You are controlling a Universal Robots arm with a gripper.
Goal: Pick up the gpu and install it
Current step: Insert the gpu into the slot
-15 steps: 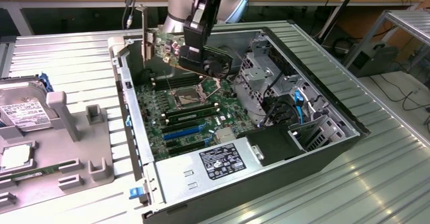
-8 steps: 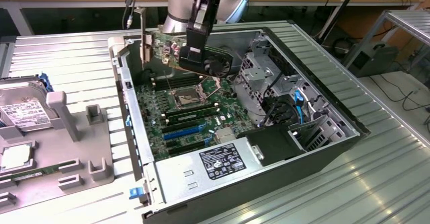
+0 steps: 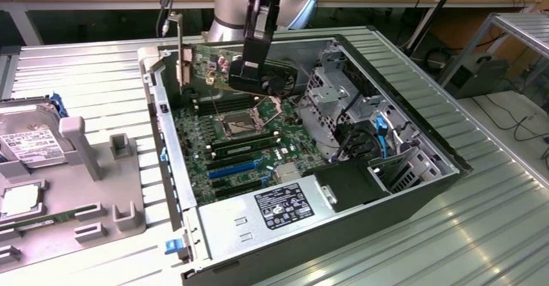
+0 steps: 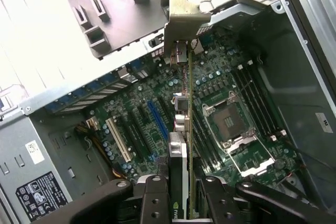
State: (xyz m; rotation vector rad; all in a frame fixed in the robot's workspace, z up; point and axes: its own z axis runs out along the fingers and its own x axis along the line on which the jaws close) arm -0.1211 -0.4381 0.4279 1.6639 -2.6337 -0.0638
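Wrist view looks along the gpu [image 4: 179, 153], seen edge-on and clamped between the gripper [image 4: 184, 188] fingers, with its silver bracket toward the rear wall of the open case [image 3: 420, 106]. In the exterior view the card hangs upright over the far end of the motherboard [image 3: 225, 154], its bracket top above the case's rear rim. The drive cage [image 3: 330, 87] stands near its fan face. Expansion slots below lie uncovered, running toward the power supply [image 3: 283, 205] at the near corner.
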